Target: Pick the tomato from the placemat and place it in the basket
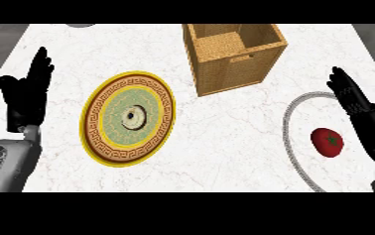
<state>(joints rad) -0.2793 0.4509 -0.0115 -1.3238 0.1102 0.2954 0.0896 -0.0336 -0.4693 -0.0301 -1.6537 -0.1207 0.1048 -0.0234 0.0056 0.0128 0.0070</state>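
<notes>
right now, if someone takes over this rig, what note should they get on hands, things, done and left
Left hand: open, resting at the left edge, fingers up, holding nothing.
Right hand: open at the right edge, just above the tomato, not touching it.
Tomato: lying on the white placemat at the right.
Basket: upright at the top middle, nothing visible inside.
Patterned plate: left of middle, not part of the job.
Done: nothing. Left: grasp the tomato, carry it to the basket, release.

Tomato (327, 141) on placemat (293, 145) at right, basket (233, 58) behind centre, plate (129, 118) left of both
</notes>
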